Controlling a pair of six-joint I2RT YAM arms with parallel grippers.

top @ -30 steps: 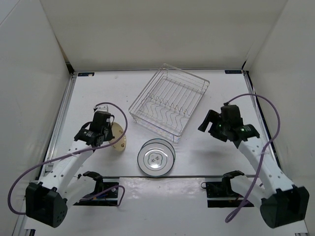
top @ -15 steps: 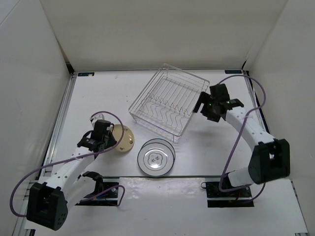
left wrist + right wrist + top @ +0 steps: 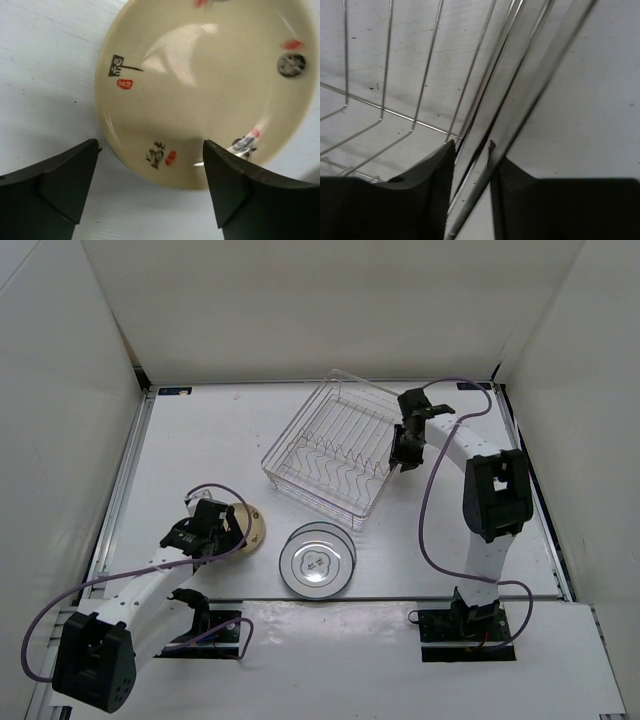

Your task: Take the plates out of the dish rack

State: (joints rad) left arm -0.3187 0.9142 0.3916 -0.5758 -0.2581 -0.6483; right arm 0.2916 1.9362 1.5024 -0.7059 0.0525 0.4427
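— So, where does the unloading stand?

— Near its end, I'd judge. From above, the dish rack shows no plate between its dividers. The tan plate lies flat on the table. To its right the two white-grey plates sit stacked, just in front of the rack.

— And the left arm?

— The left gripper hangs low over the tan plate with its jaws spread wide and nothing held — the plate's near rim shows between the fingertips.

— The right one?

— The right gripper is at the rack's right side. Its jaws are drawn to a narrow slit with the rack's edge wires running through it, and it is still closing onto them.

— Next move?

— Probably lift the left arm straight up, so no finger clips the plate's rim. The right should close without dragging the light wire rack.

— And the surroundings?

— A smooth white tabletop, with plain white walls on three sides.
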